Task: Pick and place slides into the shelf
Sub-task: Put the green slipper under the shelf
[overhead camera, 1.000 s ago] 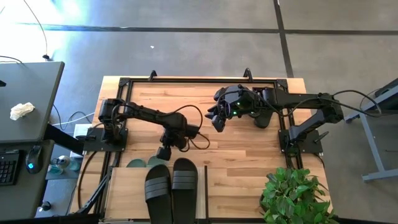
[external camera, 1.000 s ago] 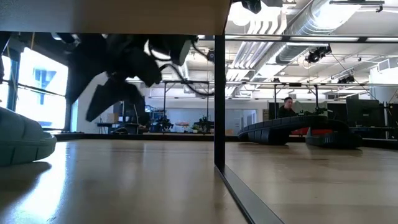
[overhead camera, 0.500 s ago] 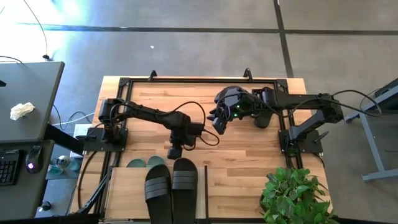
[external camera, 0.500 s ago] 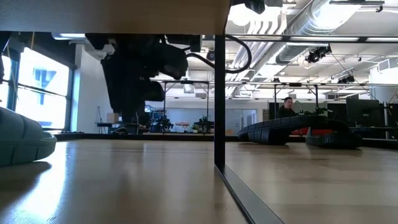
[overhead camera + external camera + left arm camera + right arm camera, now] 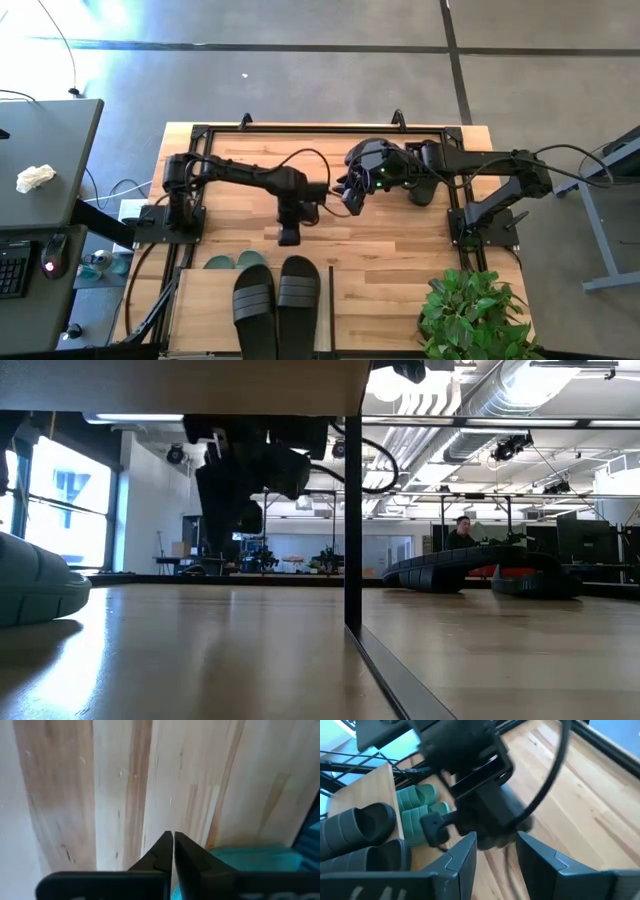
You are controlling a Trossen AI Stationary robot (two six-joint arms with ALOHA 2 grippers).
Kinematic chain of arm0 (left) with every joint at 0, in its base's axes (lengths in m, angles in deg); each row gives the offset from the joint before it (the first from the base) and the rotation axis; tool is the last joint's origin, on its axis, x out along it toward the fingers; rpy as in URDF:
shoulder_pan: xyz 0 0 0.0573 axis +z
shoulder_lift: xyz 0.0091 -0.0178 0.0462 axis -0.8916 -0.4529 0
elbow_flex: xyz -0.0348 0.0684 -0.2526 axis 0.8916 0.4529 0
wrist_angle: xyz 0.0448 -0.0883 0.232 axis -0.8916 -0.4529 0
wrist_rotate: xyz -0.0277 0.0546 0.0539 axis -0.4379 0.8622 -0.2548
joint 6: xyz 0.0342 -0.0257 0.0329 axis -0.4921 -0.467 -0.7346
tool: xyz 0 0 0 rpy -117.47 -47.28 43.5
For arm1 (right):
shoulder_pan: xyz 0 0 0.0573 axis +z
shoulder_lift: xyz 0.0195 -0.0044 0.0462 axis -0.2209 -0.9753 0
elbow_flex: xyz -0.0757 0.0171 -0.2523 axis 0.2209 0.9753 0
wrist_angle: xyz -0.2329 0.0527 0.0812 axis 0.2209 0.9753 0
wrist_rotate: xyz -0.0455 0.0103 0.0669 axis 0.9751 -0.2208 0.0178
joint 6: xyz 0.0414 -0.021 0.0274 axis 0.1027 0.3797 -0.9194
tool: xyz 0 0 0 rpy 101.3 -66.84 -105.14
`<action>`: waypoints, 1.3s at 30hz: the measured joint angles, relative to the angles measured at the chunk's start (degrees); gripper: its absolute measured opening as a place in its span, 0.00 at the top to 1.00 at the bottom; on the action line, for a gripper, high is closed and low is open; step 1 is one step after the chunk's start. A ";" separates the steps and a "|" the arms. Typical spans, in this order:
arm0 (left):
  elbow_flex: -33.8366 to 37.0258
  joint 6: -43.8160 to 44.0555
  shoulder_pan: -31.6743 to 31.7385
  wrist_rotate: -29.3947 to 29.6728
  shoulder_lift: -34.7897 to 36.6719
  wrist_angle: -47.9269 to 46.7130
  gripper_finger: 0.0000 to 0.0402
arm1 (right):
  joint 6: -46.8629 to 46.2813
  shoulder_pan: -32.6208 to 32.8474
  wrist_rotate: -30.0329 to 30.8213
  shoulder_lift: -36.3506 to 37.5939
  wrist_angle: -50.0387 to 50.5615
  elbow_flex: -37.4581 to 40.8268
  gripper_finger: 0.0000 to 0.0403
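Observation:
Two black slides lie side by side, soles down, on the shelf's top board at the table's near edge. A green pair sits under that board with its toes poking out. Two more black slides rest on the tabletop farther back. My left gripper hangs shut over bare tabletop just beyond the shelf, pointing steeply down, with nothing between its fingers. My right gripper is raised at mid-table, open and empty, facing the left arm's wrist.
A potted plant stands at the near right corner. A black metal frame rims the table. The shelf's dark post stands upright in the low view. A grey desk is off to the left. Bare wood lies between the arms.
My left gripper has moved toward the table's right and a little away from the shelf front, tipping to point more steeply down. Its fingers, spread a second ago, have shut on nothing. The slides have not moved.

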 joint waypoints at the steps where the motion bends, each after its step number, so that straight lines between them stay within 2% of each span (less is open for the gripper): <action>1: -0.01 0.66 0.39 -0.86 -0.39 0.30 0.98 | -0.17 -0.01 -0.64 0.00 0.01 0.00 0.68; 7: -0.01 2.94 0.57 -3.52 -1.48 2.06 0.99 | -1.22 0.00 -2.92 0.00 1.47 0.00 0.68; 11: -0.10 2.85 0.12 -7.76 -2.58 3.30 0.99 | -2.18 0.00 -3.36 0.00 3.91 0.00 0.68; 28: 0.35 6.02 -1.26 -8.74 -2.65 0.71 0.99 | -9.47 0.00 -2.30 0.00 6.03 0.00 0.68; 36: 0.36 6.35 -4.31 -7.97 -2.65 6.68 0.99 | -10.16 0.01 -0.50 0.00 6.56 0.00 0.68; 39: 0.38 7.76 -4.97 -5.17 -2.65 6.89 0.99 | -10.80 0.02 -0.47 0.00 7.74 0.00 0.68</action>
